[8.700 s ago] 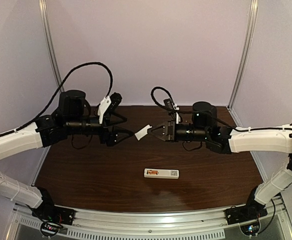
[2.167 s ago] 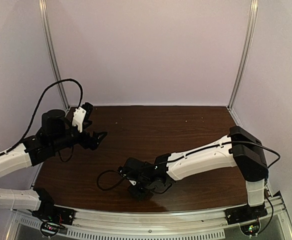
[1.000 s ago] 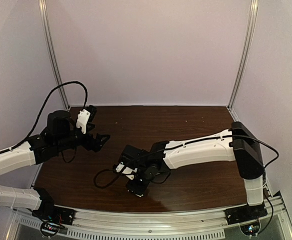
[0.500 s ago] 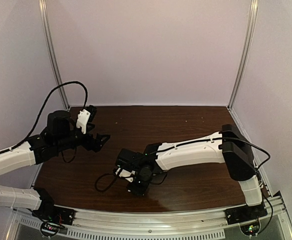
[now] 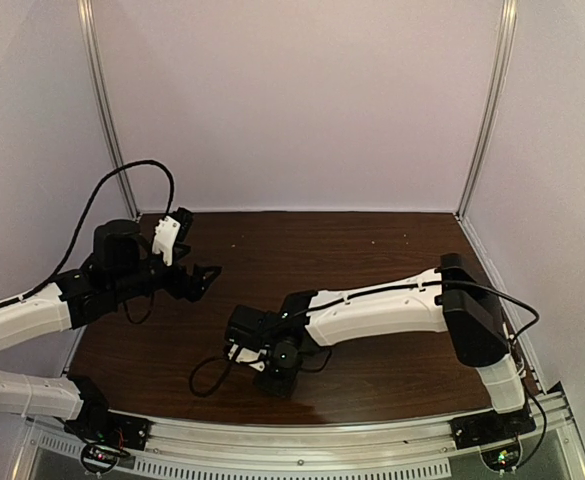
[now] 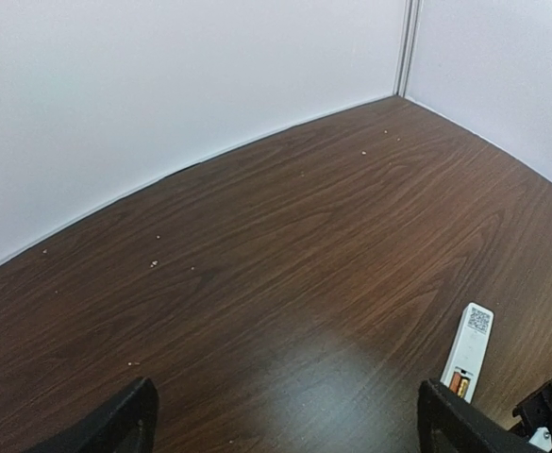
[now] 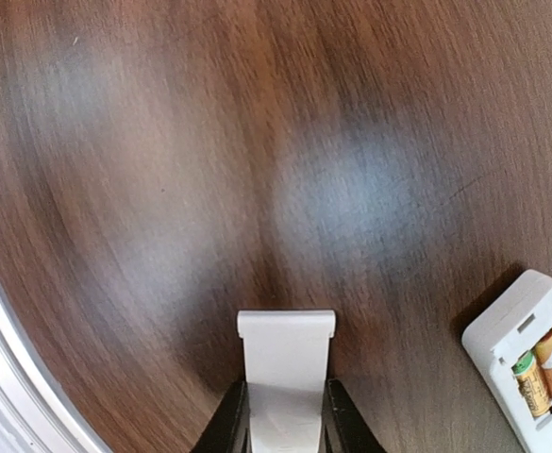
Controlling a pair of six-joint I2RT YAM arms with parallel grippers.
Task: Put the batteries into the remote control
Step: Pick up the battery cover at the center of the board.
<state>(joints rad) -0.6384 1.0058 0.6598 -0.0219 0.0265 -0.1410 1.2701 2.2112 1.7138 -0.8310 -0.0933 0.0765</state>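
The remote control (image 7: 526, 354) lies on the table with its back up and its compartment open. Two batteries, one gold and one orange, sit side by side in that compartment. The left wrist view shows the remote control (image 6: 471, 344) at the lower right, the batteries (image 6: 459, 382) at its near end. My right gripper (image 7: 285, 394) is shut on a small white cover plate (image 7: 286, 354), held low over the wood to the left of the remote. From above, my right arm hides the remote. My left gripper (image 6: 283, 401) hangs open and holds nothing, over the left side of the table.
The dark wood table (image 5: 392, 250) is walled by pale panels at the back and sides. A metal rail (image 5: 302, 435) runs along the near edge, close to my right gripper (image 5: 277, 378). My left gripper (image 5: 200, 278) hovers at the left.
My right arm has shifted a little to the left and its jaws still hold the cover plate. The left arm has stayed put.
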